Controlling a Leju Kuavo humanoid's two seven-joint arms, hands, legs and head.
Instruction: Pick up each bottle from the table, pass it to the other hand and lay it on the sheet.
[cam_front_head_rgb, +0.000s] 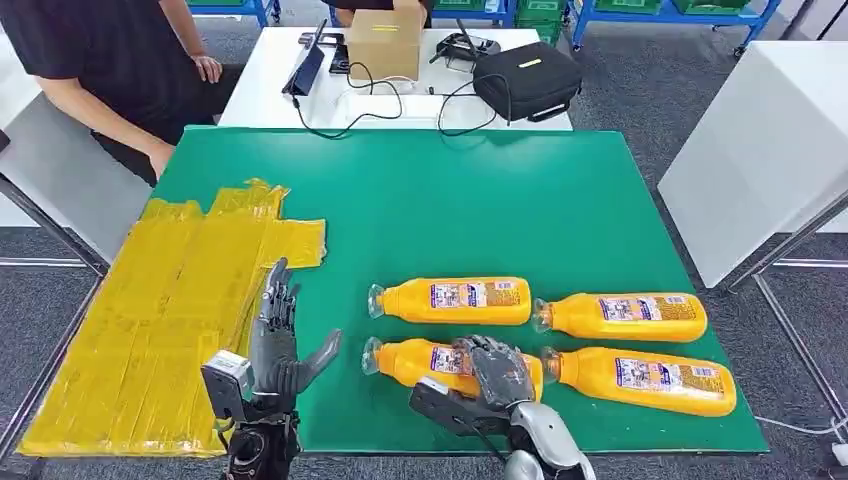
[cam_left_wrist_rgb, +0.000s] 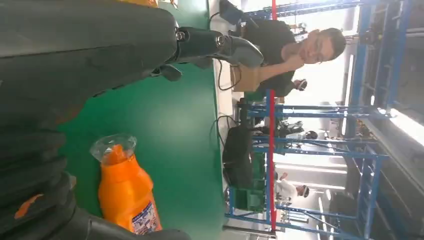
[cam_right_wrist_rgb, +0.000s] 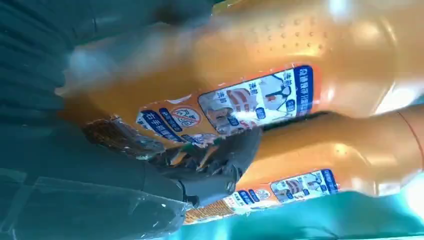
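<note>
On the table (cam_front_head_rgb: 560, 190) | right hand (cam_front_head_rgb: 497, 372) grasps near-left bottle (cam_front_head_rgb: 425, 361) | left hand (cam_front_head_rgb: 278, 340) released, fingers apart, beside yellow sheet (cam_front_head_rgb: 160, 320)

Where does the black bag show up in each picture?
Head view: the bag is near the top, on the white table beyond the green table.
Left wrist view: right of centre, past the green edge.
Right wrist view: not in it.
Shared landmark: the green table.

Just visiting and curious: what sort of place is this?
Probably a robot lab or workshop: blue racks holding green bins, a white desk with cables and a laptop, and bottles staged on a green table.
</note>
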